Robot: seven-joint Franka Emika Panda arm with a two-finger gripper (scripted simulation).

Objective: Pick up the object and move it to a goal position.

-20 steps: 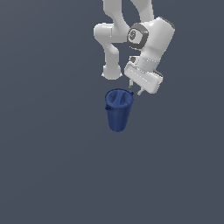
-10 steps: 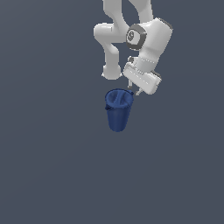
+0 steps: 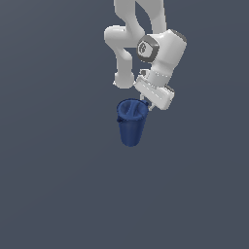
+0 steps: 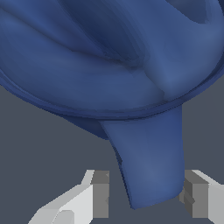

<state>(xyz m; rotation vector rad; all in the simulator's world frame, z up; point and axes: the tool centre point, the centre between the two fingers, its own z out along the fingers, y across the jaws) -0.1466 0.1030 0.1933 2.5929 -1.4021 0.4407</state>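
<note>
While the arm reaches down from above, the hand sits at the pitcher's rim, on the exterior view's right side of it. Pitcher is dark blue, tapered, wider at the rim, upright on the grey worktop, mouth facing up. A small nub sticks out from the rim on the side away from the hand.

Wrist view: pitcher fills most of the frame, open interior visible. A blue tab or handle-like strip hangs off the rim and runs down between the two fingers. Fingers are apart, one on each side of that strip. The one finger has a visible gap to the strip; the other finger looks just beside or touching the strip's edge, can't tell which. So the hand is spread moderately, straddling the strip, not clamped on it as far as the wrist view shows.

Exterior view: fingertips are mostly hidden behind the rim and the white hand body, so contact can't be confirmed there either. Hand body is tilted, angled toward the pitcher from above. Pitcher's base appears to rest on the worktop, below and to the left of the arm's wrist section, though the flat grey render gives no shadow to confirm it.
</note>
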